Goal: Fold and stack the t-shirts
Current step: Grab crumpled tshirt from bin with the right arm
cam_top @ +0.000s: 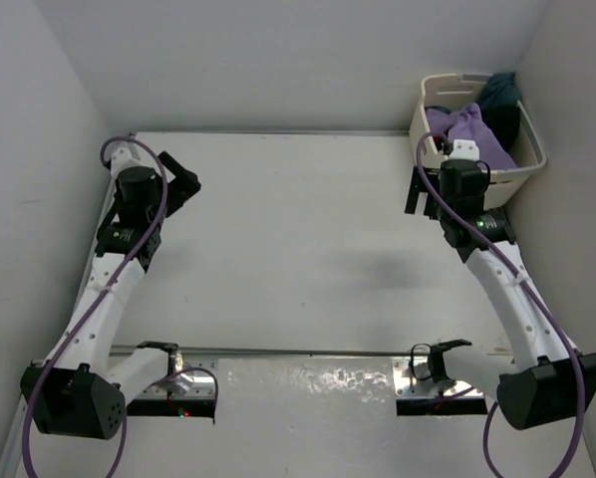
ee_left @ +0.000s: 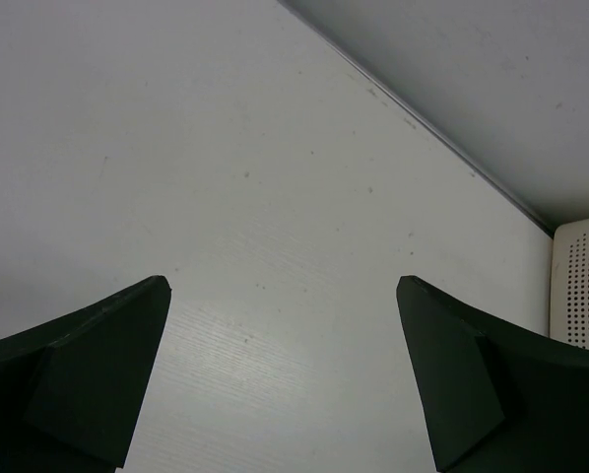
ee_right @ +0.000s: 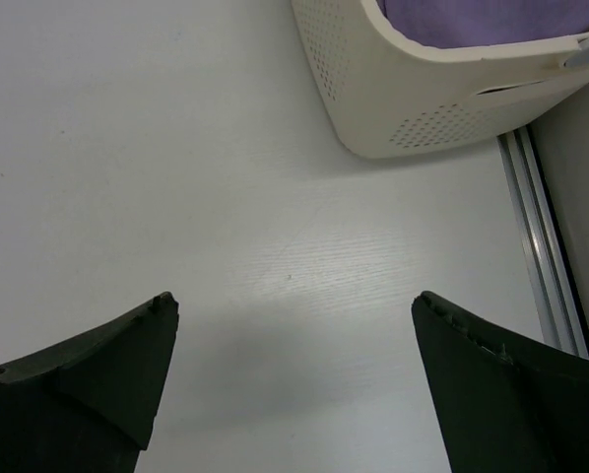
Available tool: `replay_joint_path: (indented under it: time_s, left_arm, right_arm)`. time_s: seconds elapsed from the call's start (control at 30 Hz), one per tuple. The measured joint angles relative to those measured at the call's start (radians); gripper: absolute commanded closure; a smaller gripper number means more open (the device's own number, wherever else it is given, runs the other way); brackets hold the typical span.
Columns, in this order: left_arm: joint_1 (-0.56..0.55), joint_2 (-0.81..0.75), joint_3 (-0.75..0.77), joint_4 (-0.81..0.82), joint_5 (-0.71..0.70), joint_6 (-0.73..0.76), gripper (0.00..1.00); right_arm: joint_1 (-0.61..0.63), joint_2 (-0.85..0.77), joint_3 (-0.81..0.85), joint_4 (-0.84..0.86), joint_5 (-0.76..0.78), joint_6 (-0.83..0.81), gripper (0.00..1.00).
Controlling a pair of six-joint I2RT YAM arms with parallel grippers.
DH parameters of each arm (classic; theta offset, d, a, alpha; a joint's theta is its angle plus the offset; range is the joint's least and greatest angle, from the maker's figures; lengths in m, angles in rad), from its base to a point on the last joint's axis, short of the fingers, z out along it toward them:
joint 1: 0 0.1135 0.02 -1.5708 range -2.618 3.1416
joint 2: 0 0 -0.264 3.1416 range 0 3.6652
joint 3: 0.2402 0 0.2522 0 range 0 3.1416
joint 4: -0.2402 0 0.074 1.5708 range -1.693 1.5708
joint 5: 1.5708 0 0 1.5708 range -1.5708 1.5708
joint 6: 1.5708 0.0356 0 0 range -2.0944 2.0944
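Observation:
The t-shirts lie bundled in the cream laundry basket [cam_top: 530, 164] at the table's far right corner: a lavender purple one [cam_top: 469, 127] on top, a teal one [cam_top: 498, 90] draped over the back rim, and a black one [cam_top: 507, 124] beside it. My right gripper [cam_top: 423, 197] hovers open just left of the basket, over bare table. In the right wrist view the gripper [ee_right: 294, 296] has nothing between its fingers, with the basket wall [ee_right: 393, 94] and purple cloth [ee_right: 482, 18] ahead. My left gripper [cam_top: 185, 177] stands open at the far left, also empty [ee_left: 283, 283].
White walls enclose the table on the left, back and right. A metal rail [ee_right: 546, 246] runs along the table's right edge by the basket. The basket's corner [ee_left: 582, 291] shows at the right edge of the left wrist view. Both arm bases sit on a mounting bar [cam_top: 298, 352] at the near edge.

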Motion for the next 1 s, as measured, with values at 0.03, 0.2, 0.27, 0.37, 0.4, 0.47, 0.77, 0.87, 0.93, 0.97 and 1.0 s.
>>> replay_joint_path:
  time_s: [0.03, 0.2, 0.27, 0.37, 0.4, 0.47, 0.77, 0.87, 0.93, 0.97, 1.0]
  left_arm:
    - [0.0, -0.003, 0.0, 0.0, 0.0, 0.0, 0.0]
    - [0.0, -0.011, 0.0, 0.0, 0.002, 0.0, 0.0]
    - [0.0, -0.012, 0.0, -0.001, 0.002, 0.0, 0.0]
    - [0.0, -0.014, 0.0, -0.002, 0.002, 0.0, 0.0]
    - [0.0, -0.015, 0.0, -0.003, 0.002, 0.0, 0.0]
    - [0.0, -0.016, -0.001, -0.002, 0.003, 0.0, 0.0]
    - [0.0, -0.007, -0.023, 0.006, 0.01, 0.002, 0.0]
    - [0.0, 0.016, -0.022, 0.016, 0.01, 0.008, 0.0]
    - [0.0, 0.042, -0.018, 0.019, 0.01, 0.016, 0.0]
    - [0.0, 0.055, -0.015, 0.021, 0.009, 0.019, 0.0]
    - [0.0, 0.068, -0.011, 0.023, 0.008, 0.023, 0.0]
  right_arm:
    - [0.0, -0.006, 0.0, 0.0, 0.002, -0.003, 0.01]
    - [0.0, -0.024, 0.0, 0.001, 0.002, -0.009, 0.01]
    - [0.0, -0.024, -0.001, 0.001, 0.002, -0.011, 0.01]
    - [0.0, -0.024, -0.004, 0.002, 0.001, -0.014, 0.01]
    - [0.0, -0.024, -0.005, 0.002, 0.001, -0.015, 0.01]
    - [0.0, -0.024, -0.008, 0.006, -0.002, -0.016, 0.01]
    - [-0.034, 0.157, 0.127, -0.008, 0.036, -0.013, 0.01]
    - [-0.09, 0.304, 0.292, -0.009, 0.038, -0.001, 0.01]
    - [-0.122, 0.39, 0.396, -0.003, 0.051, 0.01, 0.01]
    - [-0.137, 0.441, 0.455, -0.004, 0.063, 0.014, 0.01]
    - [-0.147, 0.484, 0.505, 0.0, 0.079, 0.016, 0.01]
